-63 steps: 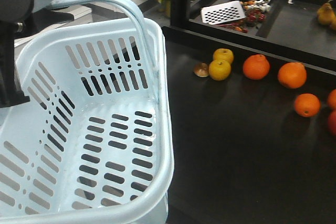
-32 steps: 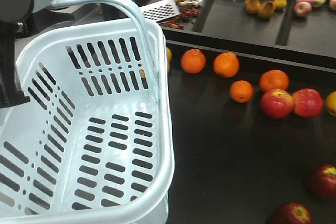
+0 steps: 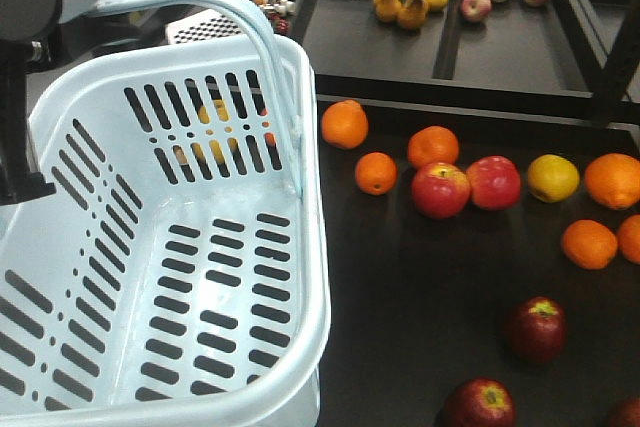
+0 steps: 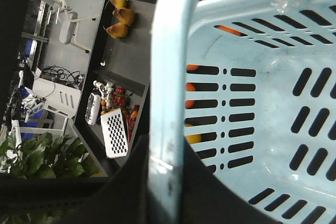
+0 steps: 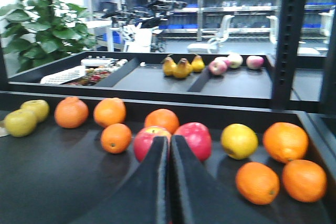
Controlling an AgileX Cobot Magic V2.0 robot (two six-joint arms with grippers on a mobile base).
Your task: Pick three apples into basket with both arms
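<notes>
The basket (image 3: 318, 267) runs off the front view's left and bottom edges, and its slotted far wall hides all but slivers of the yellow and orange fruit (image 3: 207, 113) behind it. Toward the desk's (image 3: 420, 297) near edge, one dark apple (image 3: 483, 404) is cut by the frame bottom and a second dark apple (image 3: 627, 413) by the corner. The right tool (image 5: 169, 153), fingers pressed together, covers parts of two red apples (image 5: 195, 137). The left tool (image 4: 165, 192) shows only as dark shapes flanking the handle (image 4: 168, 77).
</notes>
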